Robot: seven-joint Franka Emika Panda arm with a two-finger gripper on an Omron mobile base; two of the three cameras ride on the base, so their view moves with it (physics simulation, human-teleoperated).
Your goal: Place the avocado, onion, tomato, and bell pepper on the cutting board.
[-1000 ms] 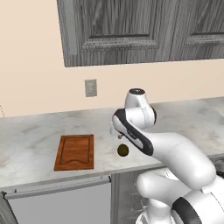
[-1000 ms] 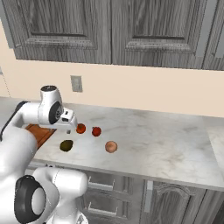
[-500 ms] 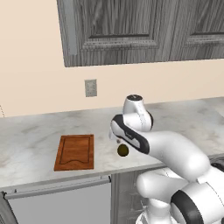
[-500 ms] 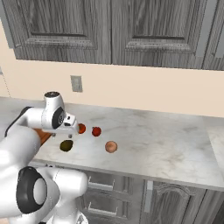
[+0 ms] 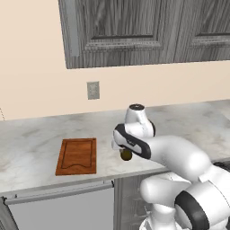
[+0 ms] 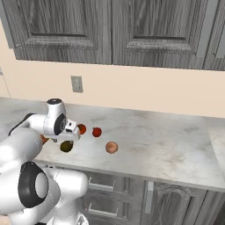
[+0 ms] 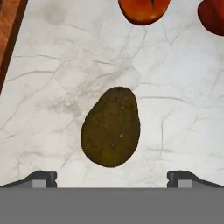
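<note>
A: Where is the avocado [image 7: 111, 127] for you?

B: Look in your hand view: it lies on the pale veined marble counter [image 7: 183, 131], dead centre, between the 2 finger tips. Its long axis runs 12 to 6, narrow end at 12, broad end at 6. The gripper [image 7: 112, 177] hangs over it with jaws spread wide, wider than the fruit, and holds nothing.

A: What sits around it?

B: At 12, an orange-red fruit [image 7: 144, 9] cut by the frame edge; at 1, a darker red fruit [image 7: 213, 15]; at 10, the edge of the cutting board [image 7: 8, 30]. None touches the avocado.

A: And the room?

B: In your right base view the avocado [image 6: 66, 146] rests near the counter's front edge, with the onion [image 6: 111, 147] apart at its 3 and 2 red items behind. In your left base view the cutting board [image 5: 77, 155] lies flat at the avocado's [image 5: 126, 155] 9. Above are a beige wall, an outlet plate [image 5: 93, 90] and grey wood cabinets [image 5: 134, 27].
</note>
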